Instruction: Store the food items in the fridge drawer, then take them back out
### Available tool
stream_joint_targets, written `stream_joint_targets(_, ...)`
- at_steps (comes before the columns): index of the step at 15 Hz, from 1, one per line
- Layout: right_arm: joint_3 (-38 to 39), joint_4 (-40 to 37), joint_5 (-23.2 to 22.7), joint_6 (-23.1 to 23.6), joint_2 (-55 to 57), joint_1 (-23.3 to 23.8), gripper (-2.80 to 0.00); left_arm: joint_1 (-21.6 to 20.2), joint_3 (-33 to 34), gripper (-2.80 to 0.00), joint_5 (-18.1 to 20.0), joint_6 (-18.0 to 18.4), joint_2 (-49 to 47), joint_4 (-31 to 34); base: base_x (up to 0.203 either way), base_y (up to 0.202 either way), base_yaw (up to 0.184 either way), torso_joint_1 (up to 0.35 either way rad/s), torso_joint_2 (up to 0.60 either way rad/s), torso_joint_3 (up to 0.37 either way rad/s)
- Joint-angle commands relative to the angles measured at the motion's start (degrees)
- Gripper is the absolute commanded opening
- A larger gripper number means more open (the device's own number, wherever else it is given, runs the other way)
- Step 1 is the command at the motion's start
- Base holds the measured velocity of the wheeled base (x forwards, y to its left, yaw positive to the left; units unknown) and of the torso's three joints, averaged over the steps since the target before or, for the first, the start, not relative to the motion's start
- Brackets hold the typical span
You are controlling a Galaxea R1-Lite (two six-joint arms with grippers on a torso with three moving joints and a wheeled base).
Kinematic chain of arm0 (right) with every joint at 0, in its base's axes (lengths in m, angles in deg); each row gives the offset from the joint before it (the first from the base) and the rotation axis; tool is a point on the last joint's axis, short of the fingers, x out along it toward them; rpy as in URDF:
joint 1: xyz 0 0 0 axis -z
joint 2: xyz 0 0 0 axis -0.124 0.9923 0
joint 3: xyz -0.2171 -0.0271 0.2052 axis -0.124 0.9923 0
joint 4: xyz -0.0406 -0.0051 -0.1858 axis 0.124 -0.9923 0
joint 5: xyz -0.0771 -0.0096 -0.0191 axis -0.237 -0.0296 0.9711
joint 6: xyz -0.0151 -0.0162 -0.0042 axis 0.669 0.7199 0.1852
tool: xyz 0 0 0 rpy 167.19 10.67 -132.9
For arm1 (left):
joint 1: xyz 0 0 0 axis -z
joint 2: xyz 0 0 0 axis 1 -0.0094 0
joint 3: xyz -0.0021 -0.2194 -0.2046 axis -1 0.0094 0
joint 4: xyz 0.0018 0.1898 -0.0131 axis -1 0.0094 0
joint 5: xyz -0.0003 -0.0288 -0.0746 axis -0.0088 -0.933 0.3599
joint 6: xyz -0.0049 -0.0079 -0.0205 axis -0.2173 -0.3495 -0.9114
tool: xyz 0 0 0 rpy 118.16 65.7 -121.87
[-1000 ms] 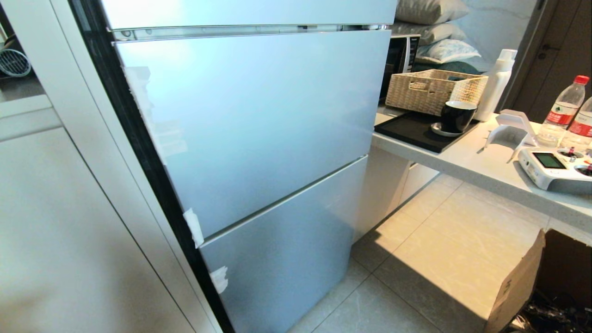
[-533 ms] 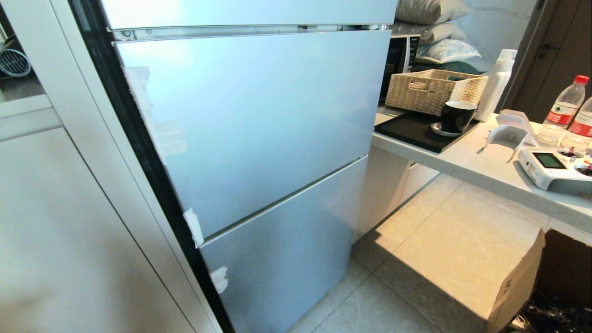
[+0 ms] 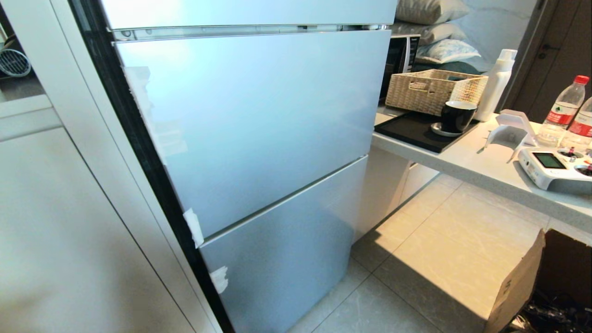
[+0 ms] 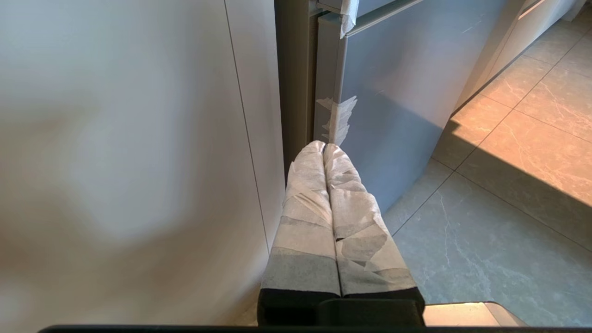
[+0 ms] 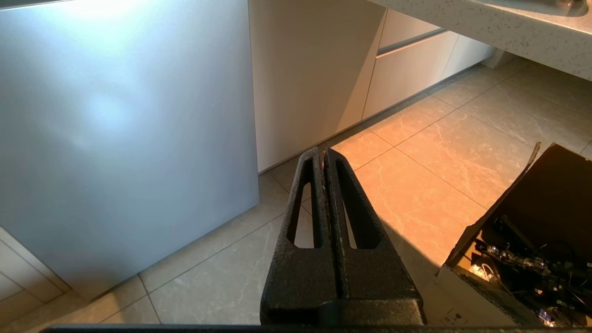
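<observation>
The task stands at its opening step: the fridge is fully shut, its pale blue-grey door panels flush, with strips of whitish tape along the left door edges. Neither the fridge drawer nor the two red food items appear in any view; the drawer is presumably behind the closed doors, and the location of the fruit cannot be determined. The left gripper, its fingers wrapped in whitish tape, hangs low beside the left edge of the lower door with the jaws pressed together and holding nothing. The right gripper, bare black, hangs above the tiled floor near the right side of the fridge, jaws likewise closed and empty. Neither arm shows in the head view. To the right, a surface carries a wicker basket, a black cup and water bottles. The next move probably requires raising one gripper to a door edge, parting the jaws, and pulling the door open to expose the drawer
</observation>
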Motion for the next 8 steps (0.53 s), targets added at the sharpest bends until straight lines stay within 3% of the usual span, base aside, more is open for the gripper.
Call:
stream_joint_targets(1, 0.0, 0.0, 0.0, 0.0, 0.1, 0.0, -2.8, 0.0, 0.0, -2.8, 0.0, 0.1, 0.0, 0.1, 0.0, 0.0, 0.0, 0.0, 0.0, 0.0)
stream_joint_targets(8, 0.0, 0.0, 0.0, 0.0, 0.1, 0.0, -2.8, 0.0, 0.0, -2.8, 0.0, 0.0, 0.0, 0.1, 0.0, 0.0, 0.0, 0.0, 0.0, 0.0)
